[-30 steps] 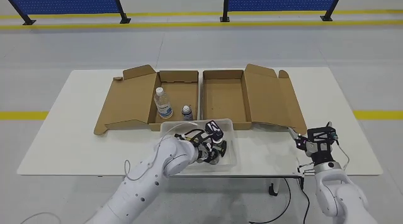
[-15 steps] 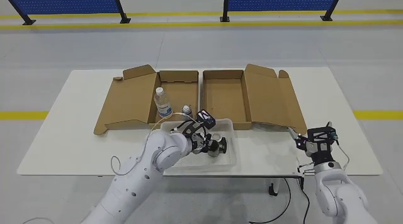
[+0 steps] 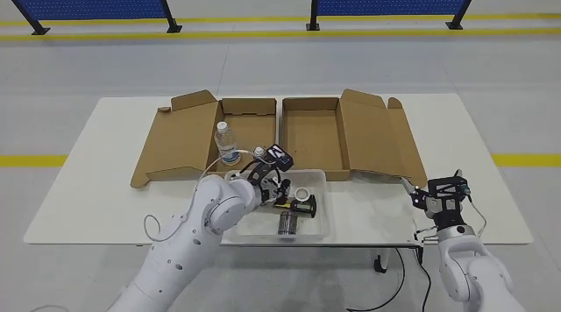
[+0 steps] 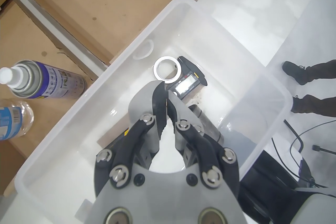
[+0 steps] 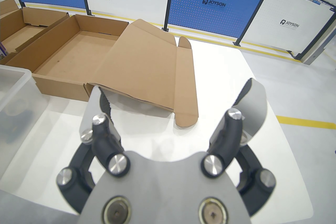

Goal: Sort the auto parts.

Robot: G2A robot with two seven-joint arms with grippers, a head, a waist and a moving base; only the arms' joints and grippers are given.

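Observation:
A clear plastic bin [image 3: 321,223] at the table's front middle holds a metal ring [image 3: 302,195], a black digital caliper [image 3: 300,210] and a metal cylinder [image 3: 287,224]. My left gripper [image 3: 282,192] hangs inside the bin with its fingers pressed together. In the left wrist view its tips [image 4: 165,88] sit just beside the ring [image 4: 168,69] and over the caliper [image 4: 187,82]; the cylinder [image 4: 207,125] lies close by. I see nothing clearly held between the fingers. My right gripper [image 5: 173,96] stands open over bare table at the front right [image 3: 443,191].
Two open cardboard boxes stand behind the bin. The left box [image 3: 250,128] holds a water bottle [image 3: 226,143] and a spray can [image 3: 260,155]. The right box [image 3: 311,137] has a bare floor, and its flap [image 3: 377,137] slants toward my right gripper.
My left arm has pulled back and to the left within the bin, uncovering the ring, caliper and cylinder on its floor. The right arm has kept still.

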